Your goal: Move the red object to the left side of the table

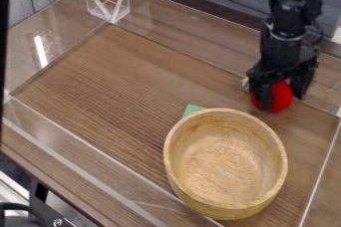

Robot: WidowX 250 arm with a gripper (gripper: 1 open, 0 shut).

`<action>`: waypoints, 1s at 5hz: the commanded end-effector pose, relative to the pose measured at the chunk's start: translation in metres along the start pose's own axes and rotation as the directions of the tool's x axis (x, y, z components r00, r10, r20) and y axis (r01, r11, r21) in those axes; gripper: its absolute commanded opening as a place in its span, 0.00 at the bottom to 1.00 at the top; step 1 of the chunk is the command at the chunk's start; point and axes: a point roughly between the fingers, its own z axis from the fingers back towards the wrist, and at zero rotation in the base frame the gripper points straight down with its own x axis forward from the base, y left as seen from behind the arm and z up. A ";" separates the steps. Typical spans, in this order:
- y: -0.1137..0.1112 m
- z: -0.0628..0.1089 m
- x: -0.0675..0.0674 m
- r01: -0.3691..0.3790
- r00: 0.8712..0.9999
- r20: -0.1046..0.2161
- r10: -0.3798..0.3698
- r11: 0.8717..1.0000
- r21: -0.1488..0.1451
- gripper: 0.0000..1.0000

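In the camera view, the black gripper reaches down from the top right of the picture over the wood-grain tabletop, its fingers spread wide. The bright red toy fruit lies between and partly behind the fingers, on the right side of the table; whether they touch it is unclear. A bit of green shows at its upper left edge. Below it in the picture sits the round light wooden bowl, and a small flat green piece pokes out just beside the bowl's upper left rim.
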 end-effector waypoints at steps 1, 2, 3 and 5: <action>-0.010 -0.001 -0.004 -0.005 0.999 0.032 0.007 0.999 -0.051 1.00; -0.012 0.010 -0.001 -0.046 0.997 0.051 0.049 0.997 -0.062 1.00; -0.011 0.022 0.005 -0.093 0.993 0.067 0.098 0.993 -0.074 1.00; -0.001 0.017 0.021 -0.109 0.990 0.084 0.117 0.989 -0.096 1.00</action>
